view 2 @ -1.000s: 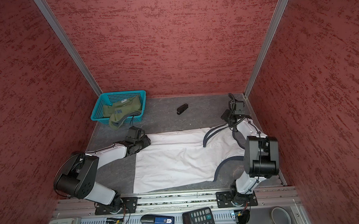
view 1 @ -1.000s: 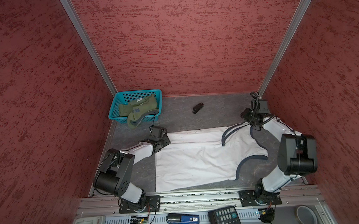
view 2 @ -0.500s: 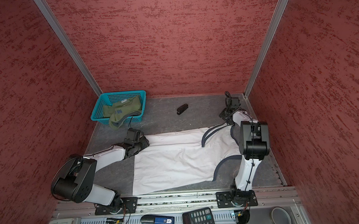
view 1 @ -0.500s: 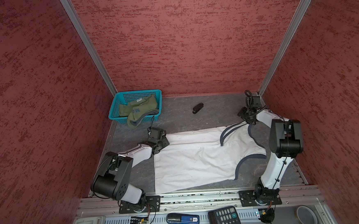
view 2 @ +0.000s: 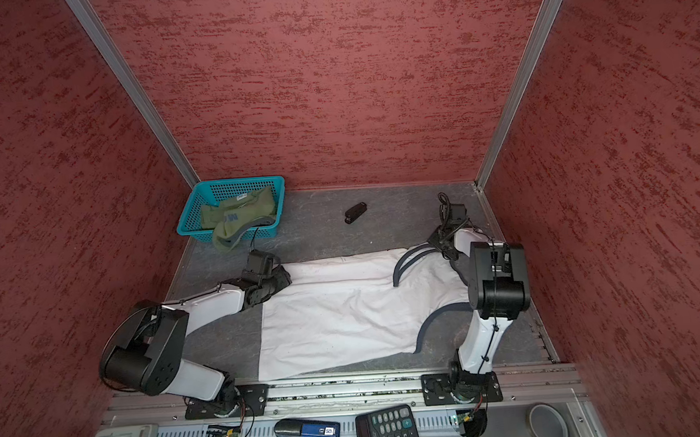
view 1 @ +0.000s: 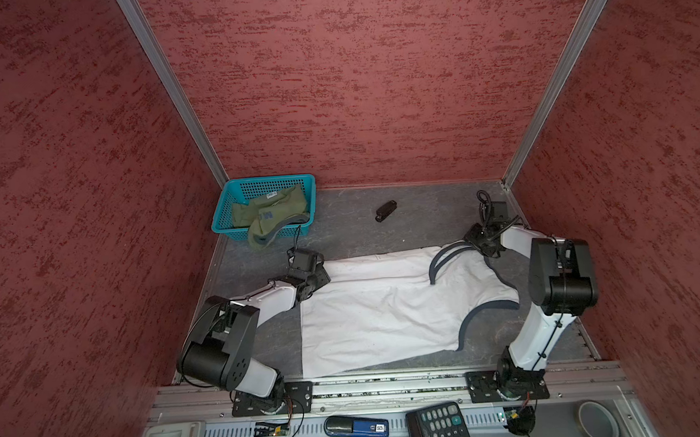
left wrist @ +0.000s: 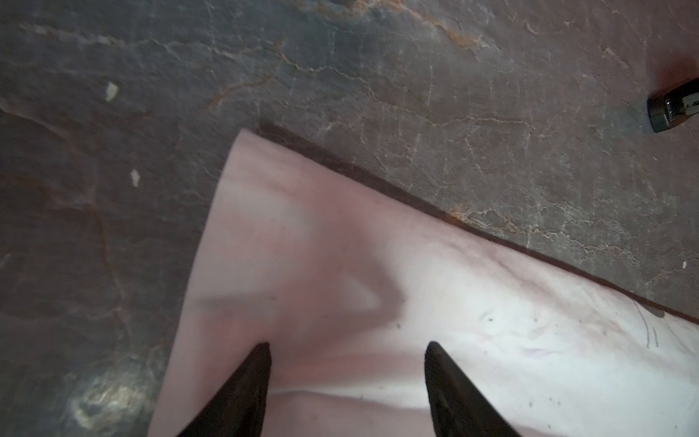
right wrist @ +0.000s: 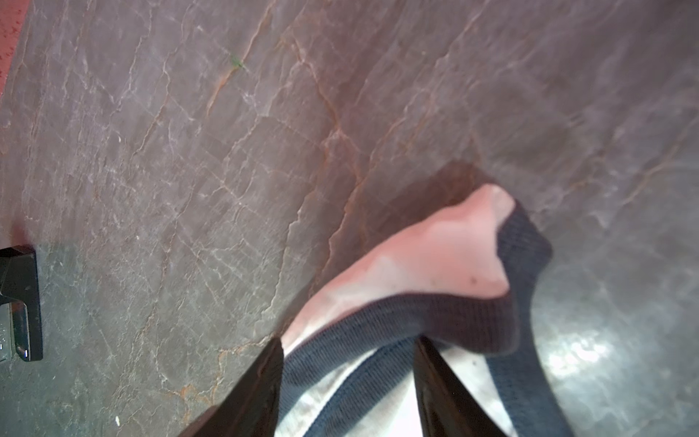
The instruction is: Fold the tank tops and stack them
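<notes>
The white tank top [view 1: 387, 309] [view 2: 345, 311] lies spread flat on the grey table, hem to the left and dark-trimmed straps to the right. My left gripper [view 1: 321, 272] [view 2: 283, 275] [left wrist: 348, 344] is low over the far hem corner, open, with white cloth under the gap. At the far shoulder strap [right wrist: 435, 265], my right gripper [view 1: 482, 242] [view 2: 442, 243] [right wrist: 348, 340] stands open, and the trimmed strap passes between its fingers. The olive green tank top [view 1: 271, 216] [view 2: 235, 216] is crumpled in the teal basket [view 1: 222, 206] [view 2: 187, 213], partly hanging over its front rim.
A small black object [view 1: 385, 210] [view 2: 355, 212] [left wrist: 673, 106] lies on the table behind the white top. Red walls close in on three sides. On the front ledge sit a calculator [view 1: 438, 428], a blue-black device [view 1: 355, 426] and a tape roll [view 1: 598, 420].
My right gripper has come down over the strap, and its elbow has swung. The left arm has barely moved.
</notes>
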{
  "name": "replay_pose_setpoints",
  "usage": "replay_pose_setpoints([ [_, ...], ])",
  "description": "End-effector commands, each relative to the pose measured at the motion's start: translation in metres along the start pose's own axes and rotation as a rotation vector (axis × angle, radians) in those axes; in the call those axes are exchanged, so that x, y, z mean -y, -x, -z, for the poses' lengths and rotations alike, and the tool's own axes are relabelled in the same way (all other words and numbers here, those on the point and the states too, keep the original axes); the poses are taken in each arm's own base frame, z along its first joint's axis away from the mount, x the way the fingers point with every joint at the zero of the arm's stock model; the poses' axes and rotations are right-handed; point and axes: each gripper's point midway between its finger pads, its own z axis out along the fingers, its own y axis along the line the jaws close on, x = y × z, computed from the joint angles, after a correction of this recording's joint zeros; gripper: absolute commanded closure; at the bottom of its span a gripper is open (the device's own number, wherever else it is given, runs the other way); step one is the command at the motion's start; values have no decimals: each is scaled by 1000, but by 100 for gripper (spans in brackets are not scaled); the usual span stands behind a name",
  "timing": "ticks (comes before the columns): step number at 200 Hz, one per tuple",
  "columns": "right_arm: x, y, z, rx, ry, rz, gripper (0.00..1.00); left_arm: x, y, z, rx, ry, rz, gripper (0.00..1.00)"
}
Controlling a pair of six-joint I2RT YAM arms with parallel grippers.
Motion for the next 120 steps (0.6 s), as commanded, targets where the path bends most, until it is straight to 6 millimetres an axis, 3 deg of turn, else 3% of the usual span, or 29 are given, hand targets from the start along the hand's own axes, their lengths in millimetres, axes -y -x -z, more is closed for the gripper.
replay_pose_setpoints([
  [1,-11,19,17,81,33,-3,45,-50,-43,-4,-145,169,2,34],
  [30,-10,21,25,107,35,-7,45,-50,-44,-4,-145,170,1,34],
  [120,13,24,12,103,-40,-39,47,-50,-44,-5,-146,170,1,34],
])
